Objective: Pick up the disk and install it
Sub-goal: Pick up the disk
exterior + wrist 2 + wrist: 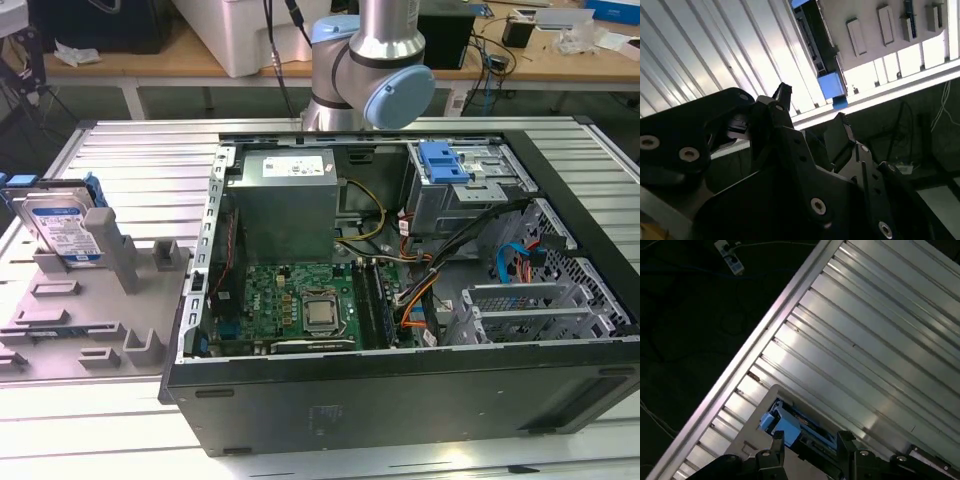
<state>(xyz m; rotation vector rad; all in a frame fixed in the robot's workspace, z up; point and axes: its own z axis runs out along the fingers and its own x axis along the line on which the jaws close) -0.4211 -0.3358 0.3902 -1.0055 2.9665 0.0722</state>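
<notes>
Disk point(60, 228) stands on edge in a grey stand point(120, 290) at the exterior view's left. The stand sits on the ribbed metal table point(130, 150), just beside the open computer case point(400, 390). The white-and-blue label faces the camera, and the blue bracket point(95, 188) shows along the disk's top edge and side. A grey post point(118, 245) of the stand rises right next to it.

My arm point(370, 60) rises at the far side of the case.

Inside the case:
- The grey power supply point(285, 195) sits toward the far wall.
- The green board point(290, 300) lies flat on the floor of the case.
- A silver cage with a blue clip point(445, 160) is toward the exterior view's right.
- A bundle of cables point(420, 290) runs between the board and the cage.

In both wrist views my pincer point(812, 107) point(810, 440) is about half open. The two black fingers point(783, 95) stand apart with nothing held between them. Past the gap I see the disk point(790, 424) point(812, 42) edge-on in its stand, the blue end of the bracket nearest the fingertips. The pincer looks clear of it, with ribbed table showing around the tips. How near the tips are to the disk I cannot tell.

In the first wrist view the table edge runs diagonally. Beyond it is dark floor with a white power strip point(730, 257).
</notes>
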